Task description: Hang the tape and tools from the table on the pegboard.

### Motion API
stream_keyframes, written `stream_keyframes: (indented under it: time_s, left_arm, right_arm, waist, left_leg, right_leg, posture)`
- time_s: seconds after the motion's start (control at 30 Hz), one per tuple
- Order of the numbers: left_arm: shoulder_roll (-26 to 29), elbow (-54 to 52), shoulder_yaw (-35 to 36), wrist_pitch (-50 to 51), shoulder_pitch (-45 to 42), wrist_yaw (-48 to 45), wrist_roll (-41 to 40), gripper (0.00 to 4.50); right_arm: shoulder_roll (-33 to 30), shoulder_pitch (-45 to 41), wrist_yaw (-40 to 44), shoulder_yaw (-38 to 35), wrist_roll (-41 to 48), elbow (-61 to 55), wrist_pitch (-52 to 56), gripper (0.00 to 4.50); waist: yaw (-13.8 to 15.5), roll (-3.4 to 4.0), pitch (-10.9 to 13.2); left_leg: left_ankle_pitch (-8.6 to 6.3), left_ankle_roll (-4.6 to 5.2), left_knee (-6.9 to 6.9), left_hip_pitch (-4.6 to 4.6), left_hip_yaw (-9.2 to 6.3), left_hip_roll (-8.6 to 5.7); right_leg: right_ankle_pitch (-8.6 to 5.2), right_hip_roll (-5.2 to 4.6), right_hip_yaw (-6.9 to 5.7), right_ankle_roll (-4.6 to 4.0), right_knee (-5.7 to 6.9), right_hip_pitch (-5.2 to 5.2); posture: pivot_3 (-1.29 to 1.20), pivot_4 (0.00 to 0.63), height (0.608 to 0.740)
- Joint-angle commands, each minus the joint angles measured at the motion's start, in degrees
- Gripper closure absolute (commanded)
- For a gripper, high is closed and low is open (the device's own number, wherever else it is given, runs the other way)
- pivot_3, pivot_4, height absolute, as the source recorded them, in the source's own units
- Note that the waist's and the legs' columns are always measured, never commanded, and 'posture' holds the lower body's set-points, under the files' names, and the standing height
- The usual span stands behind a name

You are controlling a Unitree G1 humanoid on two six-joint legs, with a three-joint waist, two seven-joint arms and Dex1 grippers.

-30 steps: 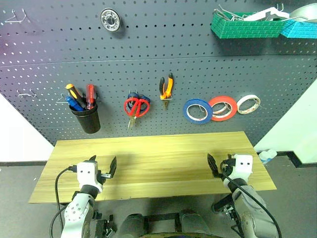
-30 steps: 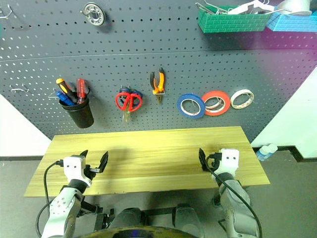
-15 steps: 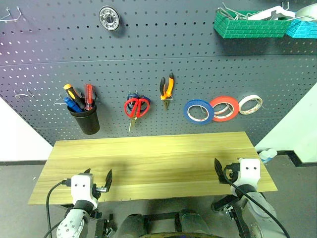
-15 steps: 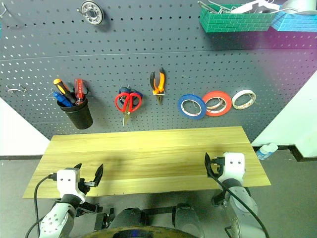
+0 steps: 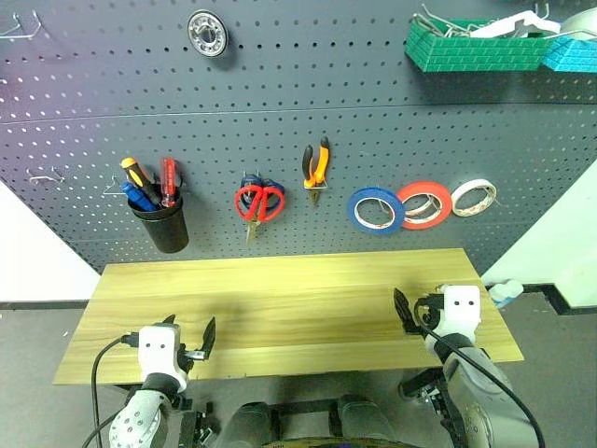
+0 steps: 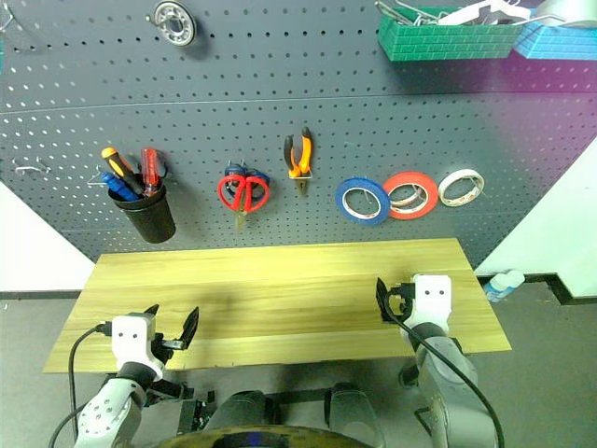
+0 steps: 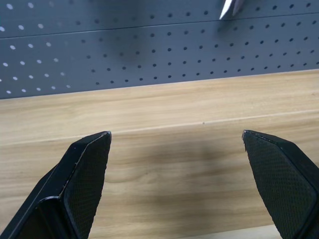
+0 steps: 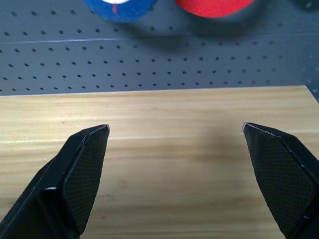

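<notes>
Both sets of jaws released, nothing between them. Left gripper hovers at the near left edge of the light wooden tabletop; right gripper over the near right part. Each wrist view looks across bare wood between wide-spread fingers to the wall beyond.

Nothing lies on the wood ahead of either pair of jaws. Every task item already hangs up and beyond them on the dark grey perforated pegboard:
- blue ring-shaped tape roll, up-forward of the right jaws, just beside a red-orange roll
- red-handled scissors, blades pointing down, between the two arms, nearer the left side
- orange-and-black-handled pliers, handles up, long axis vertical, just beside the scissors
- slim red-handled screwdriver, upright in a black cup, up-forward of the left jaws

My read: hanging is done. No pick target within reach of either arm, so which arm is nearer no longer matters; the only sensible next move is to retract or idle.
</notes>
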Motion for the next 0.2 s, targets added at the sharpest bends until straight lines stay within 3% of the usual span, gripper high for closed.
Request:
stream_keyframes:
  time_s: [0.03, 0.2]
  left_arm:
    - [0.53, -0.72, -0.39, -0.02, -0.57, -0.77, 0.04, 0.08]
    - [0.66, -0.77, -0.31, 0.58, -1.11, -1.14, -0.12, 0.08]
  right_arm:
    - [-0.68, -1.79, 0.21, -0.25, 0.5, -2.79, 0.56, 0.0]
    - [-0.37, -0.49, 0.33, -0.04, 0.59, -3.07, -0.02, 0.0]
  waist:
    - [-0.04, 0.0, -0.01]
    - [-0.05, 0.0, -0.01]
  left_leg:
    - [0.0, 0.0, 0.0, 0.02, 0.0, 0.0]
    - [0.0, 0.0, -0.01, 0.02, 0.0, 0.0]
  right_leg:
    - [0.0, 0.0, 0.0, 0.0, 0.0, 0.02]
    - [0.0, 0.0, -0.01, 0.0, 0.01, 0.01]
  posture:
    - [-0.05, 0.0, 0.736]
    - [-0.06, 0.0, 0.736]
